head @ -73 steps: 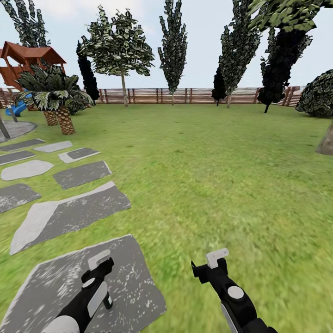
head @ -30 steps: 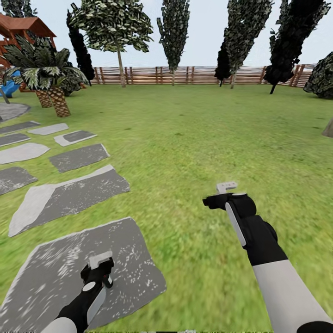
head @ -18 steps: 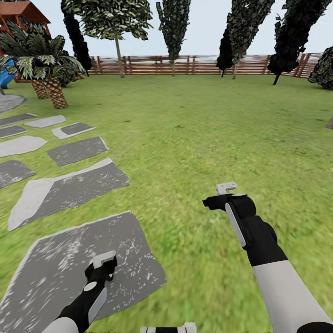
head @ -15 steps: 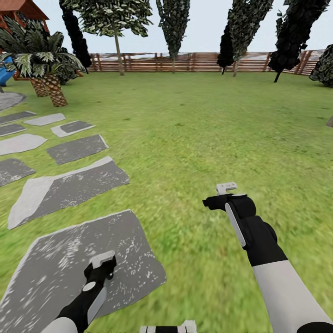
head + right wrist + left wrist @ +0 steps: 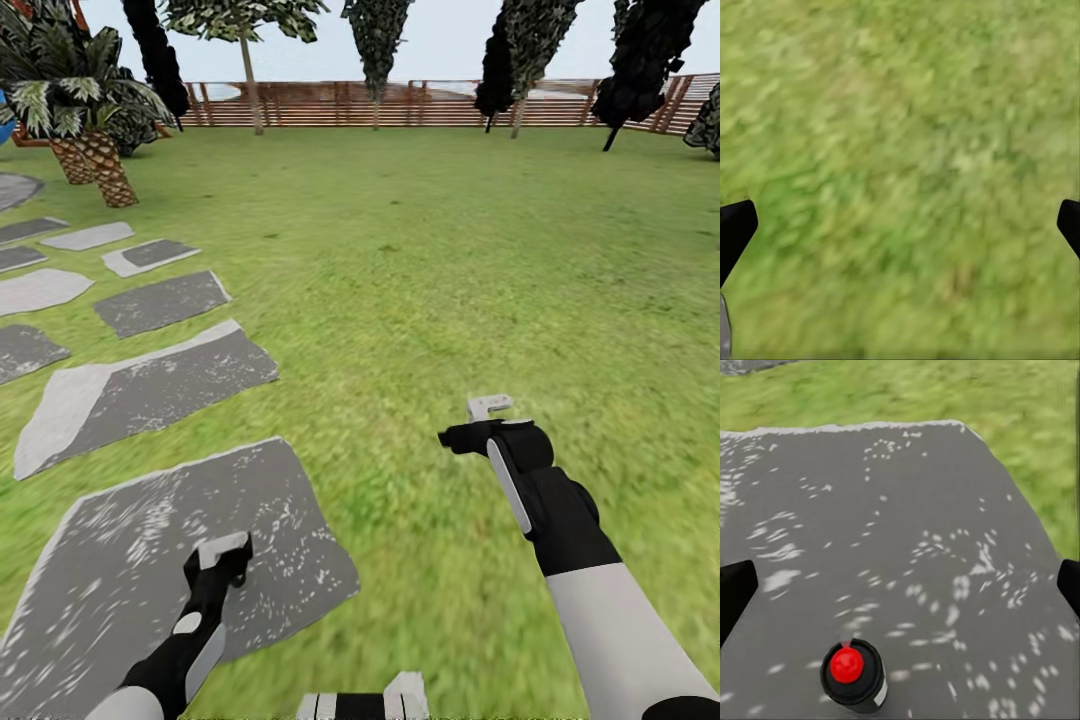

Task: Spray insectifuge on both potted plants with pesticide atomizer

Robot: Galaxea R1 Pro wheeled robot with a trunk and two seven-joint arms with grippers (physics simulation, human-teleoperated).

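Atomizer: small dark spray bottle with red tip and white label (image 5: 853, 673), standing on speckled grey paving slab (image 5: 120, 580), under left gripper (image 5: 222, 560).
Left gripper: jaws wide, empty.
Right gripper (image 5: 478, 420): spread over lawn (image 5: 420, 250), empty.
Changed: head tipped down since a moment ago, fence (image 5: 420, 102) higher up.
Meaning: lining up the grab, probably.

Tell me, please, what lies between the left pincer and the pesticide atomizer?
Nothing but bare grey paving stone. In the left wrist view, the atomizer stands upright on the stone beneath the open left pincer, with no object between them.
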